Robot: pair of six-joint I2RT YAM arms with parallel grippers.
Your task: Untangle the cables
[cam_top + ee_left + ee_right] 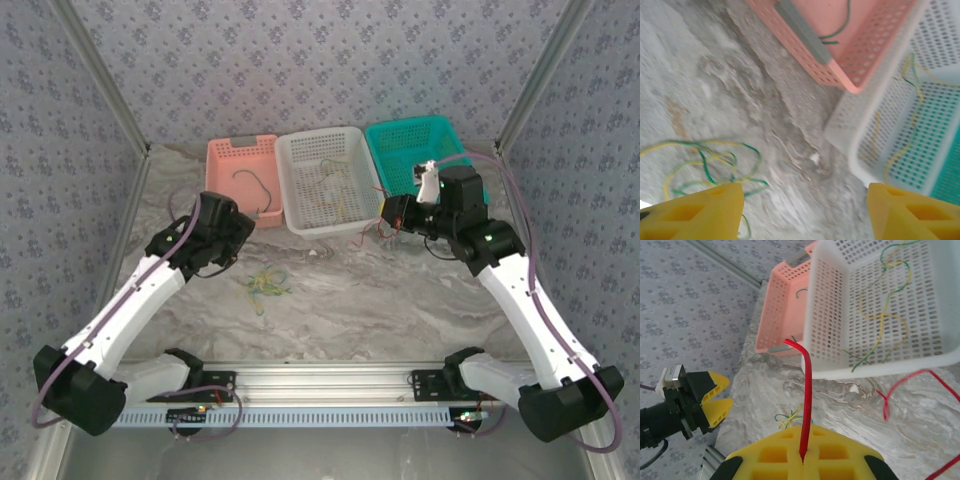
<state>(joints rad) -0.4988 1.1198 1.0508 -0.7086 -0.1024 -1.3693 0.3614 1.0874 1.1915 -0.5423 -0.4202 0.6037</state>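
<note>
Three perforated plastic baskets stand in a row at the far side of the grey marbled table (420,300), side against side: pink basket (232,150) left, white basket (300,142) middle, teal basket (400,130) right. A loose knot of thin yellow and green wires (268,285) rests on the bare tabletop in front of the pink and white baskets, apart from both. A dark curled wire (255,186) lies in the pink basket. Wavy yellow and green strands (883,322) lie on the white basket's floor. A thin red wire (806,390) is clenched between the yellow pads of the right gripper (803,456), jaws pressed tight on it; its free end stands up and bends over at the top, and more red loops show just in front of the white basket. The left gripper (805,200) hovers above the tabletop beside the knot, near the pink basket's front corner, yellow fingers spread wide with nothing between them.
</note>
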